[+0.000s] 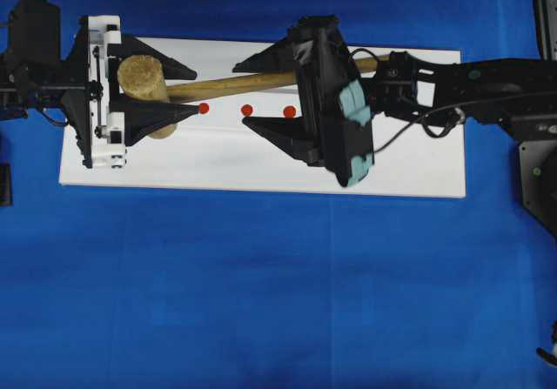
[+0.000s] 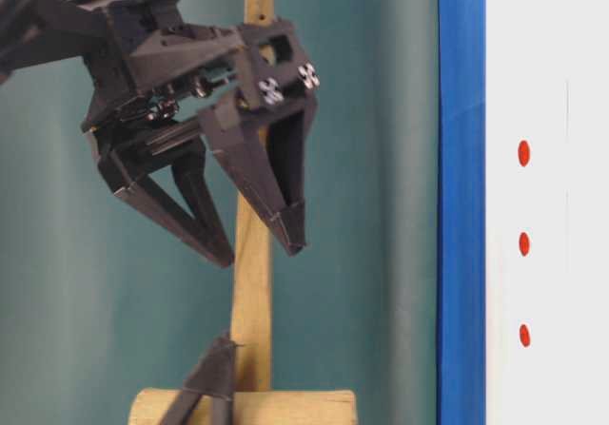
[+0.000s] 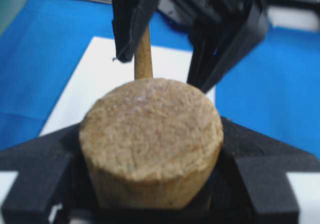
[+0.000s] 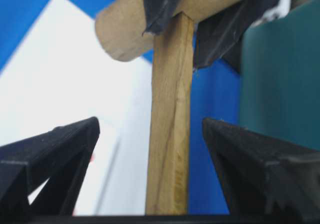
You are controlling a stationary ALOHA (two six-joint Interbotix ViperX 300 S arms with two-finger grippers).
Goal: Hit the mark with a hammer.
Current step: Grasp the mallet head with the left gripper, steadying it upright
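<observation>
Overhead view: one hammer (image 1: 174, 84) gripped by left fingers (image 1: 165, 93); right fingers (image 1: 265, 124) spread; three dots.

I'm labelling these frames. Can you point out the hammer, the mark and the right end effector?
hammer (image 1: 141, 77): overhead view, on its head.
mark (image 1: 290, 111): overhead view, the dot's centre.
right end effector (image 4: 150, 149): right wrist view, midway between fingertips.
</observation>
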